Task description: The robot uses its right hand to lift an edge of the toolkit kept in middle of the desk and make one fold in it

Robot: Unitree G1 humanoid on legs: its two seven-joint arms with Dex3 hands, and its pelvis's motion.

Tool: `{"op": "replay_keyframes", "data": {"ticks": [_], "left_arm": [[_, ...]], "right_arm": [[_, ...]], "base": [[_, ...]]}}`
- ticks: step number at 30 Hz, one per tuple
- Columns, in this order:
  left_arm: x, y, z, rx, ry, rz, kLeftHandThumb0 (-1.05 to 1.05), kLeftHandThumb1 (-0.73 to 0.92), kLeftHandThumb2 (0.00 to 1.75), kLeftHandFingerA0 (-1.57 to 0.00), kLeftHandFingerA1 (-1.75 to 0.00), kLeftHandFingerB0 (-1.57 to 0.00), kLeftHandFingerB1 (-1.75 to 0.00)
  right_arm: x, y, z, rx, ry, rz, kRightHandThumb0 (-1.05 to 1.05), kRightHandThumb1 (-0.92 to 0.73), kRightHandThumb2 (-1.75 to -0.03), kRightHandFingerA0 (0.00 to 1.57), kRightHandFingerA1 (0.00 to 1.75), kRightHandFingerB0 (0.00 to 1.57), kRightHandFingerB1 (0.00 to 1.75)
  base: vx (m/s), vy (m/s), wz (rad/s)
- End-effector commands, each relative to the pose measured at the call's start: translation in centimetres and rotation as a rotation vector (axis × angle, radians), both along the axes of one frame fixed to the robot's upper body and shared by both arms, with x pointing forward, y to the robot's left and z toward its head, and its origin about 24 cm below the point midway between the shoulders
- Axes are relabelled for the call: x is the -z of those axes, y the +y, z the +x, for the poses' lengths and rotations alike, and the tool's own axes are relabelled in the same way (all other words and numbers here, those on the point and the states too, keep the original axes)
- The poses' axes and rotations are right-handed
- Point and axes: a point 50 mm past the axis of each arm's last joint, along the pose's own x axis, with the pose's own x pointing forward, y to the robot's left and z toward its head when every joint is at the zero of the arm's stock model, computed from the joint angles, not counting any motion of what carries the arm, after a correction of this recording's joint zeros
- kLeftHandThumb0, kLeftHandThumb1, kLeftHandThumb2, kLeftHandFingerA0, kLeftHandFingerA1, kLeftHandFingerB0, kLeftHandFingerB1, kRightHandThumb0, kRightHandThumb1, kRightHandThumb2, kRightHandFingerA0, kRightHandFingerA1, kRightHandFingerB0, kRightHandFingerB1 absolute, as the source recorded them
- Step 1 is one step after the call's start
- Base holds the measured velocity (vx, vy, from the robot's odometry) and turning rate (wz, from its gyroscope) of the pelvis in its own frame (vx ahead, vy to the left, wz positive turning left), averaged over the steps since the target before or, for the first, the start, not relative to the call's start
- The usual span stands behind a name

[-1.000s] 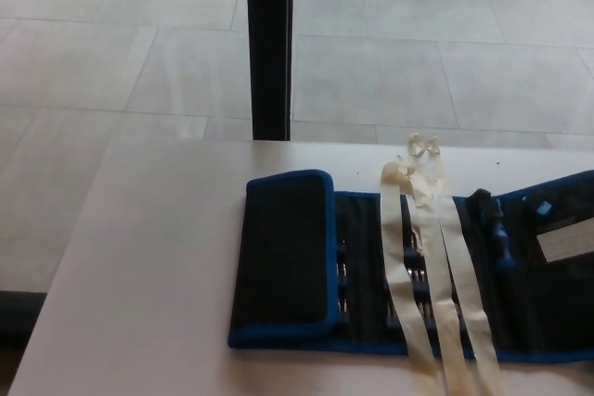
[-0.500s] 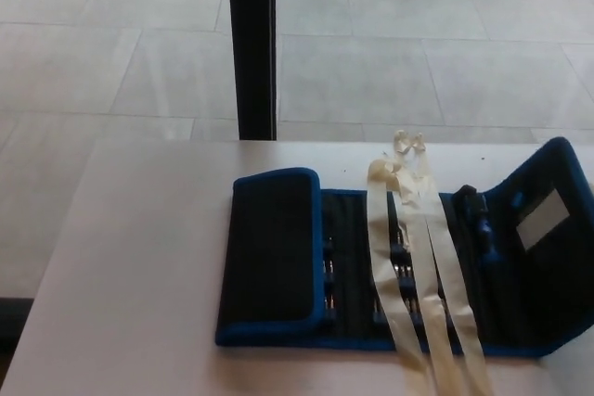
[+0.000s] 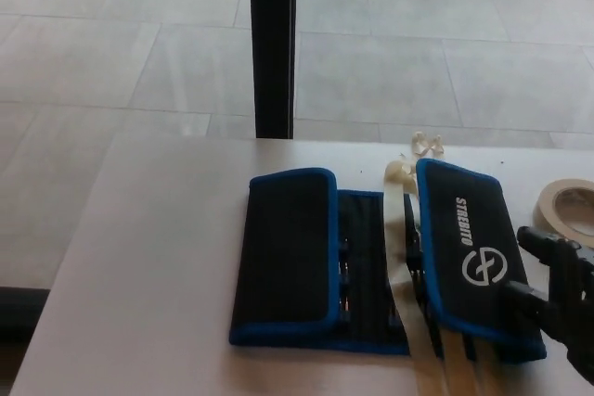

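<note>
1. Desk (image 3: 158, 257): pale, smooth, matt and flat. Little grip on offer, so could let the whole kit skate sideways under any dragging touch.
2. Toolkit (image 3: 367, 266): in the middle of the desk, lying flat, a long soft black fabric roll with bright blue piping and rounded corners. Dark tool shafts just visible in the open centre strip. Bulky contents might push a fold back up.
3. Right flap (image 3: 473, 257): turned over onto the centre, outer face up, with a white printed logo and smooth woven cloth. Sits slightly askew, near corner overhanging the kit's front edge. Likely to spring open once unweighted, judging by the stiff padding.
4. Left flap (image 3: 283, 248): also lying folded over, plain black, edges square to the kit. Low risk.
5. Right hand (image 3: 561, 299): black, hard and glossy, at the flap's right edge. Fingers (image 3: 538, 243) apart, not clamped on anything as far as can be seen; 1 lower tip at or touching the flap's edge. Could snag the piping on withdrawal and drag the fold open. Left hand out of view.
6. Tape roll (image 3: 568, 203): cream ring, lying flat just beside the hand. Easily knocked.
7. Cream strips (image 3: 401, 257): 2 thin, limp bands trapped under the right flap, trailing off the front. Could bunch and keep the fold from lying flat.
</note>
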Motion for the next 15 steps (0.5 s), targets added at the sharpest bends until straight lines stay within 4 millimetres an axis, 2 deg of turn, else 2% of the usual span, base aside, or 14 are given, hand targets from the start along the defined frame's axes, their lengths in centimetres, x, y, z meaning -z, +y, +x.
{"op": "replay_keyframes", "data": {"ticks": [1,2,3,4,5,6,7,8,9,10,11,13,15], "left_arm": [[-0.7,0.6,-0.1,-0.003,0.0,0.033,-0.66,0.78,0.64,-0.74,-0.92,-0.71,-0.68],[-0.8,0.7,0.4,0.007,-0.001,0.036,-0.66,0.78,0.64,-0.74,-0.92,-0.71,-0.68],[-0.8,0.7,0.4,0.006,-0.005,0.035,-0.67,0.79,0.63,-0.72,-0.92,-0.72,-0.71],[-0.9,0.7,0.5,0.01,-0.005,0.036,-0.67,0.78,0.63,-0.71,-0.87,-0.7,-0.69],[-0.9,0.7,0.5,0.015,0.001,0.036,-0.68,0.79,0.63,-0.7,-0.84,-0.68,-0.66],[-0.9,0.8,0.6,0.02,0.007,0.035,-0.68,0.79,0.64,-0.7,-0.83,-0.7,-0.67],[-0.9,0.8,0.6,0.025,0.012,0.037,-0.68,0.8,0.64,-0.71,-0.78,-0.65,-0.6],[-1.0,0.8,0.7,0.031,0.017,0.041,-0.68,0.8,0.64,-0.71,-0.78,-0.65,-0.6],[-1.0,0.8,0.8,0.032,0.021,0.045,-0.68,0.8,0.64,-0.72,-0.77,-0.68,-0.6],[-1.1,0.9,0.8,0.033,0.022,0.046,-0.68,0.8,0.64,-0.72,-0.77,-0.68,-0.6],[-1.1,0.9,0.9,0.029,0.016,0.045,-0.68,0.8,0.63,-0.68,-0.73,-0.67,-0.59],[-1.2,0.9,1.0,0.028,0.012,0.046,-0.68,0.8,0.64,-0.7,-0.77,-0.68,-0.61],[-1.2,0.9,1.0,0.027,0.003,0.049,-0.68,0.8,0.64,-0.72,-0.8,-0.69,-0.62]], "right_arm": [[1.8,-1.6,0.0,-0.11,-0.053,-0.447,-0.72,-0.88,-0.66,0.34,0.5,0.29,0.44],[1.8,-1.7,-0.2,-0.101,-0.054,-0.447,-0.72,-0.88,-0.66,0.34,0.5,0.29,0.44],[2.3,-2.1,-0.1,-0.123,-0.048,-0.573,-0.71,-0.91,-0.67,0.38,0.49,0.34,0.44],[2.7,-2.3,-0.1,-0.141,-0.024,-0.613,-0.73,-0.75,-1.11,0.33,0.59,0.21,0.5],[3.1,-2.7,0.1,-0.198,-0.007,-0.733,-0.72,-0.92,-0.67,0.39,0.53,0.3,0.4],[3.4,-2.9,0.3,-0.241,-0.004,-0.844,-0.73,-0.9,-0.67,0.44,0.55,0.27,0.4],[3.4,-2.9,0.3,-0.259,-0.006,-0.901,-0.76,-0.86,-0.68,0.6,1.26,0.25,0.41],[3.5,-2.8,0.4,-0.274,-0.008,-0.948,-0.76,-0.86,-0.68,0.6,1.26,0.25,0.41],[3.8,-2.7,0.5,-0.348,-0.029,-1.065,-0.73,-0.87,-0.65,0.3,0.65,0.24,0.43],[3.9,-2.7,0.6,-0.381,-0.039,-1.116,-0.73,-0.87,-0.65,0.3,0.65,0.24,0.43],[4.4,-2.5,0.5,-0.486,-0.073,-1.265,-0.72,-0.88,-0.66,0.29,0.5,0.25,0.44],[4.6,-2.4,0.5,-0.519,-0.084,-1.312,-0.74,-0.86,-0.65,0.32,0.48,0.27,0.44],[5.7,-1.7,-0.1,-0.68,-0.086,-1.441,-0.78,-0.87,-0.67,0.28,0.5,0.25,0.43]], "base": [[0.0,0.0,0.0],[0.0,0.0,0.0],[0.0,0.0,0.0],[0.0,0.0,0.0],[0.0,0.0,0.0],[0.0,0.0,0.0],[0.0,0.0,0.0],[0.0,0.0,0.0],[0.0,0.0,0.0],[0.0,0.0,0.0],[0.0,0.0,0.0],[0.0,0.0,0.0],[0.0,0.0,0.0]]}}
